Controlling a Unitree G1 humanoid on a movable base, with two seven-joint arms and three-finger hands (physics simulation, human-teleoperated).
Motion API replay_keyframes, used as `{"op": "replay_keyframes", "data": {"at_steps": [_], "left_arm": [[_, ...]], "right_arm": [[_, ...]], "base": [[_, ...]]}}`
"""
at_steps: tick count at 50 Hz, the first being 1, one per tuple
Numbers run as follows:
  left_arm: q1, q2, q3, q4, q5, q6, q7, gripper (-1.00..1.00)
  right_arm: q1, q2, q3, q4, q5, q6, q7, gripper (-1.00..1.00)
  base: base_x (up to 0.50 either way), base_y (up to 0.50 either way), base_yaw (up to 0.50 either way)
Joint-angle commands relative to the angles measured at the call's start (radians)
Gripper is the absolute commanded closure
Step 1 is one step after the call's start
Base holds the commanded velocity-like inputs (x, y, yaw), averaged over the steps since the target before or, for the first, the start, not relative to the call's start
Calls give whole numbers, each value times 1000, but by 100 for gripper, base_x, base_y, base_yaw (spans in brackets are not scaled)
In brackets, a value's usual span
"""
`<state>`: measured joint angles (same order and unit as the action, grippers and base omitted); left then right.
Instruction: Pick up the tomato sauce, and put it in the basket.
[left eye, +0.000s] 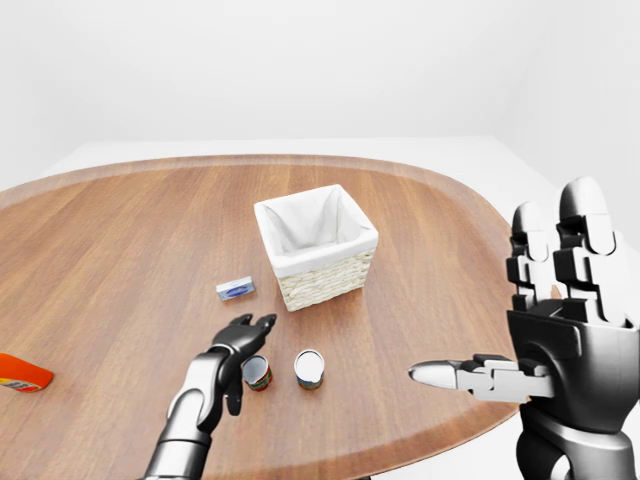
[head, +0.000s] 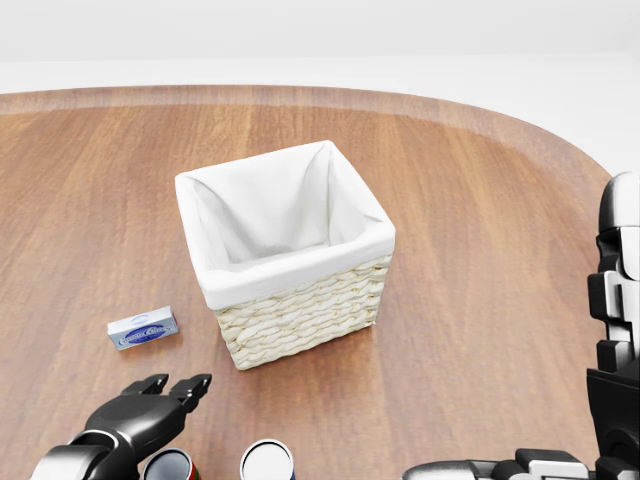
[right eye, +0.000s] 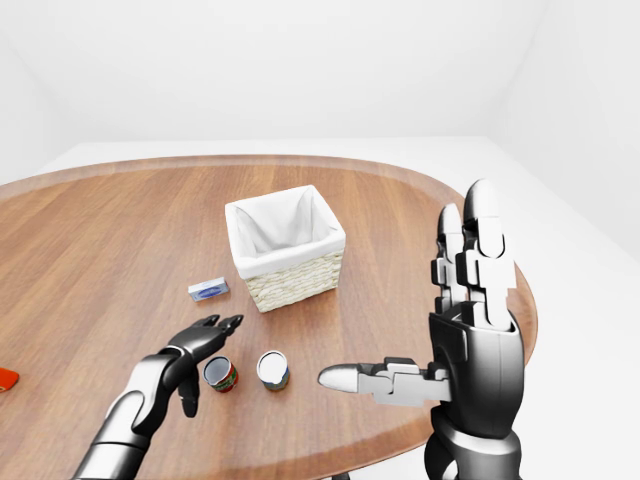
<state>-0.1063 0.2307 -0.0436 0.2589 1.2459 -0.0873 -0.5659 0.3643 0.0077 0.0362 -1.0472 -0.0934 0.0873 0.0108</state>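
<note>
The tomato sauce can (left eye: 257, 372), short with a red label, stands upright on the wooden table (left eye: 120, 230) near the view's bottom; only its top rim shows in the head view (head: 168, 465). My left hand (left eye: 246, 345) is open, its dark fingers spread just above and left of that can, not closed round it. The wicker basket (left eye: 322, 275) with a white cloth liner sits beyond the can, up and to the right, and nothing shows inside it. My right hand (right eye: 410, 310) is raised at the right, open and holding nothing.
A second can (left eye: 309, 368) with a white top stands just right of the red one. A small blue box (left eye: 235, 289) lies left of the basket. An orange-red object (left eye: 20, 375) lies at the table's far left edge.
</note>
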Motion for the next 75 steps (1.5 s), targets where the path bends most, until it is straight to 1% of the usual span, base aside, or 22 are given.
{"op": "replay_keyframes", "data": {"at_steps": [1, 6, 9, 12, 16, 22, 27, 32, 34, 38, 45, 53, 54, 56, 62, 66, 71, 75], "left_arm": [[9, -20, -4, -12, -71, 0, -59, -100], [12, -22, -15, -3, -53, 0, -43, -100], [10, -25, -18, -2, -49, 0, -43, -100], [21, -30, -20, -25, -54, 0, -59, -100], [18, -30, -21, -16, -53, 0, -52, -100], [19, -20, -23, 21, -33, 0, -18, -100], [16, -17, -21, 35, -27, 0, -12, -100], [36, -21, -27, 22, -24, 0, -16, -100], [41, -20, -34, 38, -9, 0, 5, -100], [57, -11, -33, 40, 2, 0, 18, -100], [48, -19, -25, 24, -14, 0, -6, -100], [53, -27, -32, -4, -14, 0, -18, -100], [48, -28, -36, 10, -5, 0, -3, -100], [46, -25, -39, 19, 2, 0, 3, -100], [41, -27, -37, 13, -2, 0, -5, -100], [53, -25, -41, 16, 8, 0, 8, -100], [53, -28, -43, 16, 9, 0, 5, -100], [52, -29, -52, 43, 28, 0, 32, -100]], "right_arm": [[-6, 0, -1, 0, 0, 0, -1, -100], [-8, -1, -3, 0, 2, 0, 0, -100], [-7, -1, -6, 0, 4, 0, 0, -100], [-7, -1, -5, 0, 3, 0, 0, -100], [-5, -1, -7, 0, 5, 0, 0, -100], [-4, 0, -4, 0, 2, 0, 0, -100], [-8, 2, 4, 0, -7, 0, 1, -100], [-8, 3, 2, 0, -5, 0, 1, -100], [-8, 3, 3, 0, -6, 0, 1, -100], [-6, 3, 2, 0, -5, 0, 1, -100], [-10, 4, 6, 0, -10, 0, 2, -100], [-6, 4, 7, 0, -10, 0, 3, -100], [-6, 4, 8, 0, -10, 0, 3, -100], [-9, 4, 8, 0, -12, 0, 3, -100], [-11, 5, 9, 0, -14, 0, 2, -100], [-10, 5, 5, 0, -10, 0, 2, -100], [-12, 5, 7, 0, -13, 0, 2, -100], [-10, 5, 5, 0, -9, 0, 2, -100]], "base": [[0, 0, 0], [0, 0, 0], [0, 0, 0], [0, 0, 0], [0, 0, 0], [0, 0, 0], [0, 0, 0], [0, 0, 0], [0, 0, 0], [0, 0, 0], [0, 0, 0], [0, 0, 0], [0, 0, 0], [0, 0, 0], [0, 0, 0], [0, 0, 0], [0, 0, 0], [0, 0, 0]]}}
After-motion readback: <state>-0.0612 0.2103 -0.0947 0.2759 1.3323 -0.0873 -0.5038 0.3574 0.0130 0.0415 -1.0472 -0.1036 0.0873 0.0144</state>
